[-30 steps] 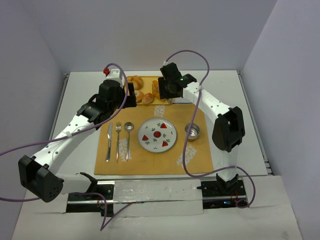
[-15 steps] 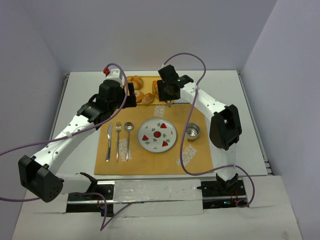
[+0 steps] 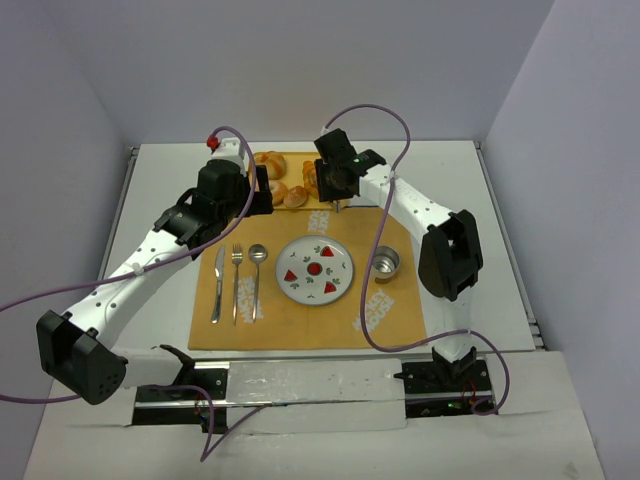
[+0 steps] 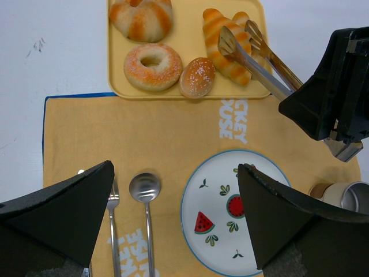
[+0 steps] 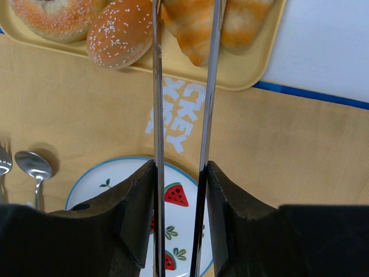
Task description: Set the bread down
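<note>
The bread, a golden-orange striped croissant (image 4: 223, 51), lies at the right end of the yellow tray (image 4: 190, 36), and also shows in the right wrist view (image 5: 189, 22) and the top view (image 3: 311, 178). My right gripper (image 5: 180, 173) (image 3: 338, 186) is shut on metal tongs (image 5: 157, 104) (image 4: 256, 60). The two tong arms reach over the tray and straddle the croissant, one on each side. I cannot tell whether they touch it. My left gripper (image 4: 174, 168) (image 3: 262, 190) is open and empty, above the placemat near the tray. The watermelon plate (image 3: 340, 284) is bare.
The tray also holds a sugared donut (image 4: 153, 66), a sesame roll (image 4: 197, 77), a striped round bun (image 4: 141, 17) and another roll (image 5: 242, 23). Knife, fork (image 3: 237, 270) and spoon (image 3: 257, 270) lie left of the plate, and a metal cup (image 3: 385, 262) stands on its right.
My right gripper has shifted a little left and toward the tray with the tongs. The left arm has not moved.
</note>
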